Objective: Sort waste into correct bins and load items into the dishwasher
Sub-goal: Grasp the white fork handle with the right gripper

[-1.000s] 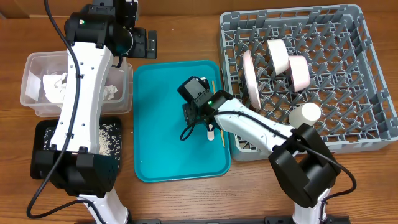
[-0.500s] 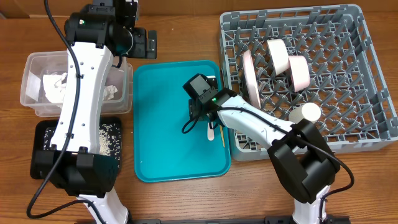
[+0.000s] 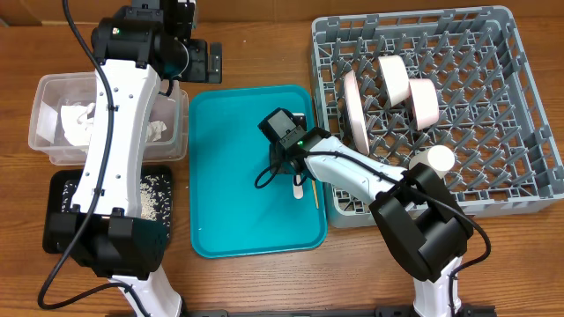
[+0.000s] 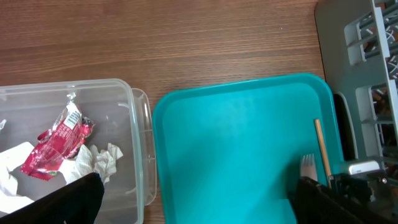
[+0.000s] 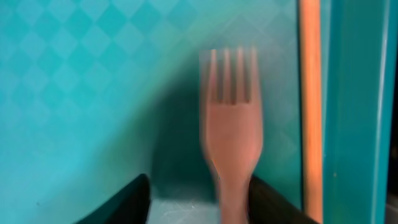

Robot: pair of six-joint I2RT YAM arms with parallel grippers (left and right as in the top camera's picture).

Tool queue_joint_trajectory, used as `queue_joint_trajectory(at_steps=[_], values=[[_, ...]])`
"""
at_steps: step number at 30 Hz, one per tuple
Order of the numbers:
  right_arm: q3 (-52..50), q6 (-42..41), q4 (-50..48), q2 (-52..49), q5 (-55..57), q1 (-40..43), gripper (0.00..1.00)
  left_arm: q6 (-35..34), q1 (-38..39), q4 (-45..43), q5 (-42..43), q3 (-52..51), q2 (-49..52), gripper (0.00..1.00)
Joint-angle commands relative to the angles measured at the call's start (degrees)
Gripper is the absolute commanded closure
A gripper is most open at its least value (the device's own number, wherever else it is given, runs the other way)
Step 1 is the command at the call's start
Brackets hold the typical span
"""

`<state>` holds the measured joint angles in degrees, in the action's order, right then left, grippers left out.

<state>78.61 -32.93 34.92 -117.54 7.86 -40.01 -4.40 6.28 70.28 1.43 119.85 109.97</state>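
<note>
Over the right half of the teal serving tray [image 3: 238, 211], I see the right pincer [image 5: 199, 186] set low on the white plastic fork [image 5: 230, 124]. Its two dark fingers [image 5: 124, 202] stand apart with the fork's handle between them. The handle sits closer to one finger than the other, and tray shows through the gap, so nothing is clamped. The fork lies flat on the tray with its tines pointing toward the tray's far edge, and its outline is blurred in the right wrist view. Just beside it, nearer the tray's right rim, lies the thin tan chopstick [image 5: 311, 106], roughly parallel to the fork and not touching it. The left pincer [image 4: 199, 190] hangs above the desk [image 4: 186, 37] near the tray's far left corner, fingers spread wide and holding nothing. The clear tub [image 4: 138, 124] sits just left of the tray and holds the red snack wrapper [image 4: 56, 140] and crumpled white napkins [image 4: 99, 162]. Toward the robot's base from the tub, the black tray [image 3: 62, 189] carries a scatter of white rice [image 3: 154, 189]. To the right of the serving tray stands the grey dish rack [image 3: 520, 176]. The pink plate [image 3: 355, 110] is upright among its pegs, two bowls [image 3: 394, 81] are on edge beside the plate, and the white cup [image 3: 432, 160] sits near the rack's front.
</note>
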Motion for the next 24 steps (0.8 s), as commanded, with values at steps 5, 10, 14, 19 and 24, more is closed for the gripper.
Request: queue_joint_trajectory(at_steps=[5, 10, 14, 19, 24], values=[[-0.5, -0.5, -0.4, -1.1, -1.1, 0.1, 0.64, -1.0, 0.2, -0.1, -0.4, -0.2, 0.4, 0.00], [-0.5, -0.5, -0.6, -1.1, -1.6, 0.1, 0.75, -1.0, 0.2, -0.1, -0.4, -0.2, 0.4, 0.00], [-0.5, -0.5, -0.6, -1.1, -1.6, 0.1, 0.96, -1.0, 0.2, 0.0, -0.3, -0.2, 0.4, 0.00], [-0.5, -0.5, -0.6, -1.1, -1.6, 0.1, 0.96, -1.0, 0.2, -0.1, -0.3, -0.2, 0.4, 0.00], [0.3, 0.0, -0.5, -1.0, -2.2, 0.1, 0.96, -1.0, 0.2, -0.1, -0.3, -0.2, 0.4, 0.00]])
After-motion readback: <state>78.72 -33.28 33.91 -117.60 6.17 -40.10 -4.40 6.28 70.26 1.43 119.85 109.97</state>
